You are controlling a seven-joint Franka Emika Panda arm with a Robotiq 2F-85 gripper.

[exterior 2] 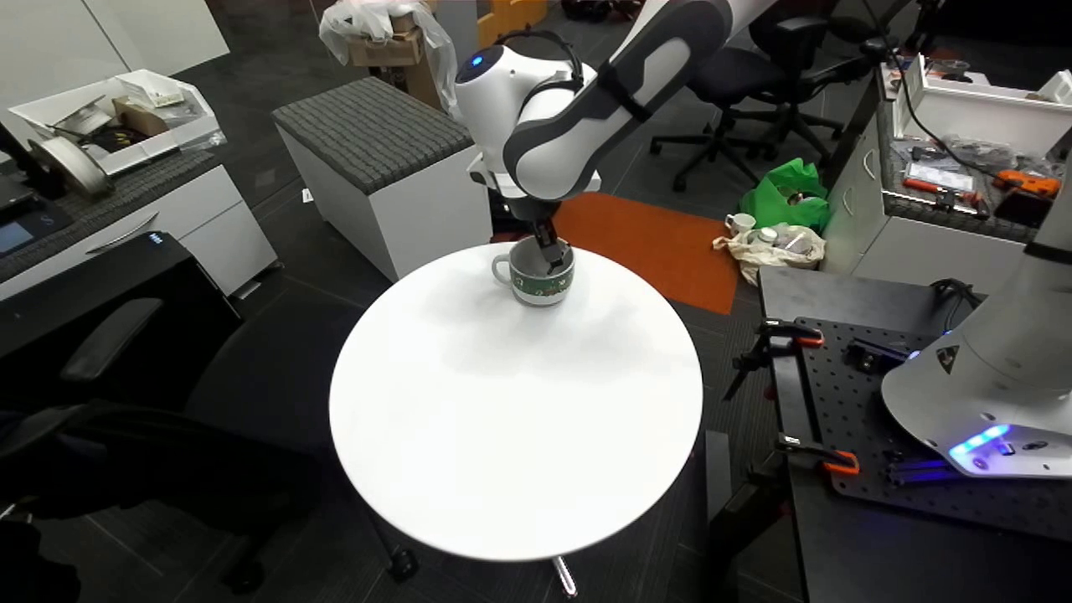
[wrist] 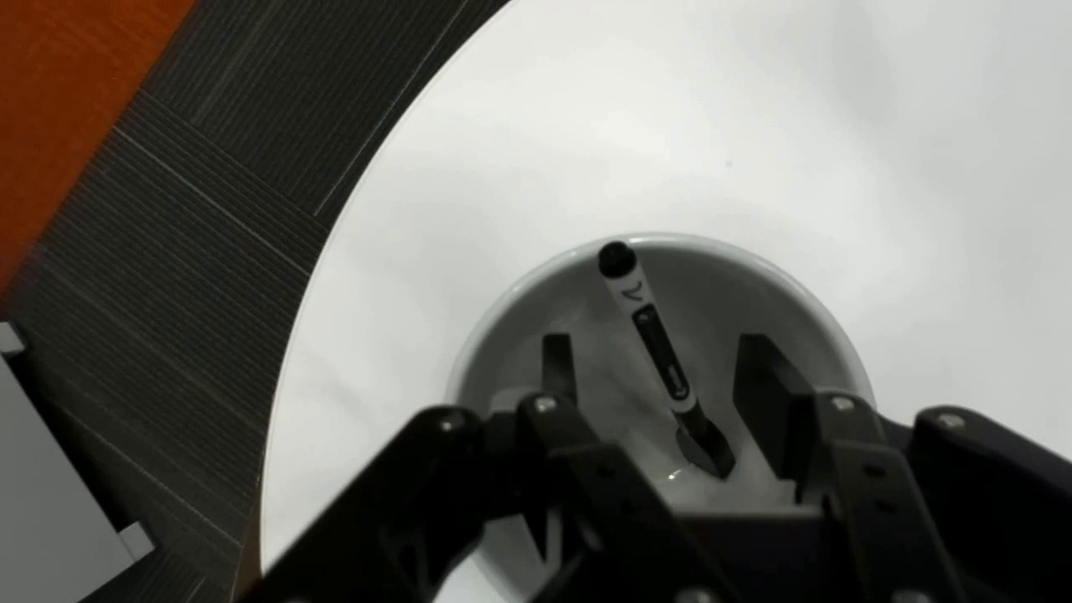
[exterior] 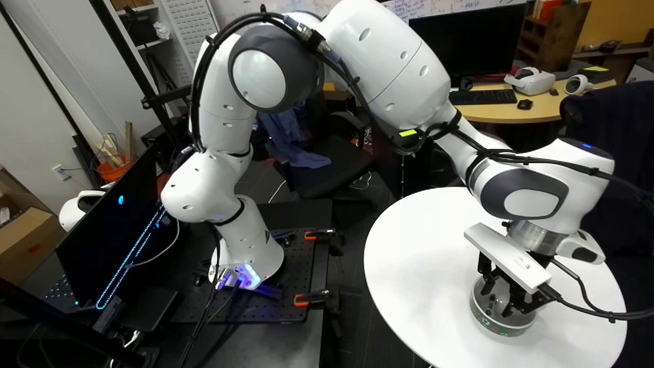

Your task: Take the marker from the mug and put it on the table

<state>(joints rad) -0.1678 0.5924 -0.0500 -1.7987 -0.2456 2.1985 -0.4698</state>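
The marker [wrist: 663,356], white and black with a black end, lies tilted inside the mug [wrist: 758,280], one end resting near the rim. The mug stands on the round white table [wrist: 586,151]. In both exterior views the mug [exterior: 503,329] [exterior 2: 540,287] is whitish with a green patterned band. My gripper [wrist: 657,364] is open and points down into the mug, one finger on each side of the marker, touching neither side of it as far as I see. The gripper also shows in both exterior views [exterior: 495,300] [exterior 2: 553,254]. Its fingers partly hide the mug's near side.
The table [exterior 2: 519,419] edge is close to the mug. The mug's handle [exterior 2: 501,270] sticks out to one side. A grey-topped cabinet [exterior 2: 377,126] and an orange mat [exterior 2: 653,247] are beyond the edge. The robot base stands on a black bench [exterior: 286,306].
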